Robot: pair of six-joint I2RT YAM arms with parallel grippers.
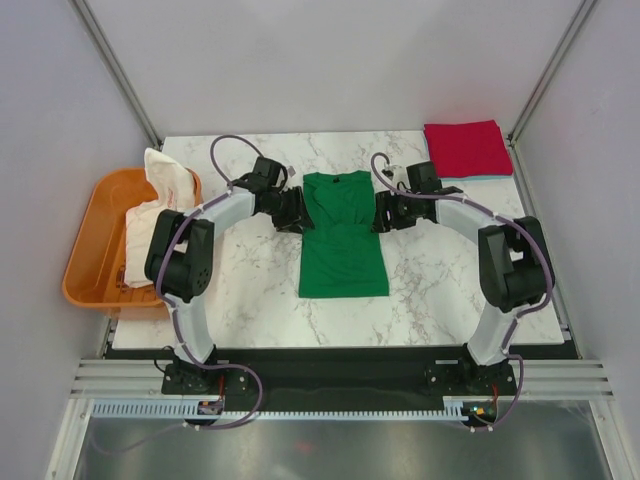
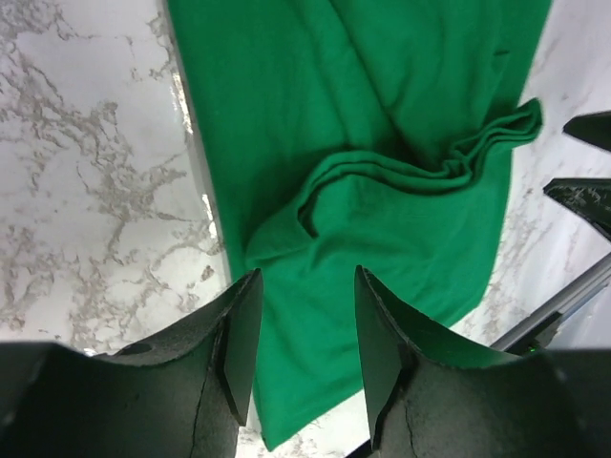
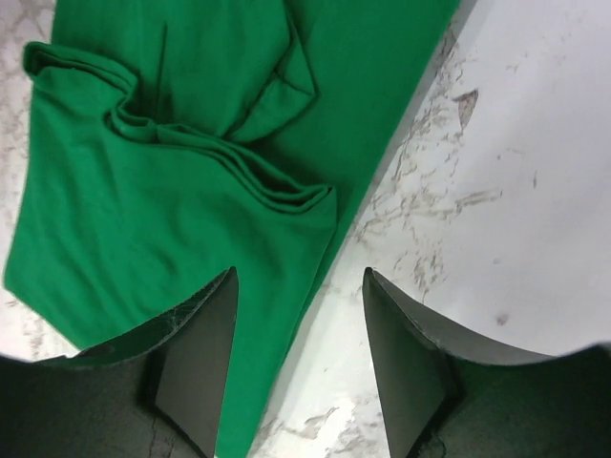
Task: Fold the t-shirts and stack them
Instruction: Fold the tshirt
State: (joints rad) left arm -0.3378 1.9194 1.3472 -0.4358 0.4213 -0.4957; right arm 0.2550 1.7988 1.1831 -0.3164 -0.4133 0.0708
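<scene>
L claw (image 2: 304,286) & R claw (image 3: 300,286) both part open, gripping nothing; green tee (image 1: 343,250) between.

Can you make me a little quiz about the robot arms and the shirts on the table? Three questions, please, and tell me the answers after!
1. Pick one: the spread-out t-shirt lying between the left gripper and the right gripper is A) red, B) green, C) white.
2. True or false: the white t-shirt sits in the orange tub.
3. Fill in the gap: the folded red t-shirt lies at the far ____ corner of the table.
Key: 1 is B. 2 is true. 3 is right.
</scene>
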